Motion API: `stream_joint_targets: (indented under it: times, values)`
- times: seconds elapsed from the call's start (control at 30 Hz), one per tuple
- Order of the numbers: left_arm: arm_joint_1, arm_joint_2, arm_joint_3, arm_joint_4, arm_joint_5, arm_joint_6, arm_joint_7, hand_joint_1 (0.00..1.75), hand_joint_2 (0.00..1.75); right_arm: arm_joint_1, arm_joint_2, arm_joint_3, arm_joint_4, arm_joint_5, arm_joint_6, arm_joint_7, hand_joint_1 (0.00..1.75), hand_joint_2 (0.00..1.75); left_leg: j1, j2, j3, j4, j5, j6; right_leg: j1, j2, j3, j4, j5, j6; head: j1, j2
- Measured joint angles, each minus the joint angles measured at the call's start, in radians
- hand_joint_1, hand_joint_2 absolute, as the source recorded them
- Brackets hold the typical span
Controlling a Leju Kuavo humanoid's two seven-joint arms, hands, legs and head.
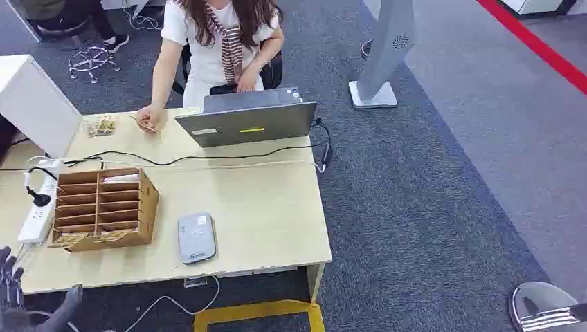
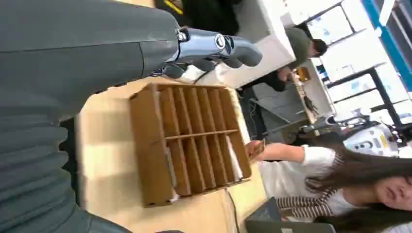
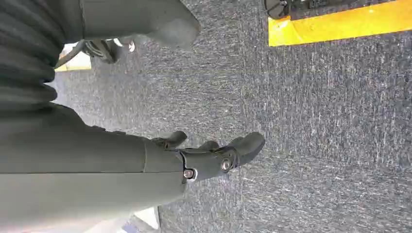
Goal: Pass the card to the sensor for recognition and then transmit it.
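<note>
My left robot hand is raised at the near-left corner of the pale wooden desk, its dark fingers spread apart and holding nothing. Just beyond it on the desk stands the brown cardboard sorter box with rows of narrow slots; white cards sit in the slots at the end farthest from my hand. To the outer side of the box from this hand lies a white power strip with a black plug in it. Further toward my other side, the flat grey card sensor rests near the desk's front edge. Beyond that, a grey laptop stands open, and a person in a white top sits behind it with one hand on the desk.

My right robot hand hangs over grey carpet, fingers loosely extended, gripping nothing.
</note>
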Motion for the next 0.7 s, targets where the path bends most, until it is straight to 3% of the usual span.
stream_joint_targets:
  times: [0.27, 0.7]
  values:
    - [-0.165, 0.068, -0.096, 0.056, -0.155, 0.053, 0.072, 0.00, 1.75, -0.004, 0.000, 0.002, 0.005, 0.039, 0.010, 0.010, 0.00, 1.75, 0.000, 0.000, 0.000, 0.000, 0.001, 0.000, 0.000, 0.000, 0.000, 0.000, 0.000, 0.000, 0.000, 0.000]
    - [-0.462, 0.149, -0.239, 0.269, -0.410, 0.132, 0.196, 0.00, 1.75, -0.010, 0.000, 0.019, 0.008, 0.101, 0.030, 0.026, 0.00, 1.75, 0.000, 0.000, 0.000, 0.001, 0.002, -0.001, 0.000, 0.001, 0.000, 0.000, 0.002, 0.000, 0.000, 0.000]
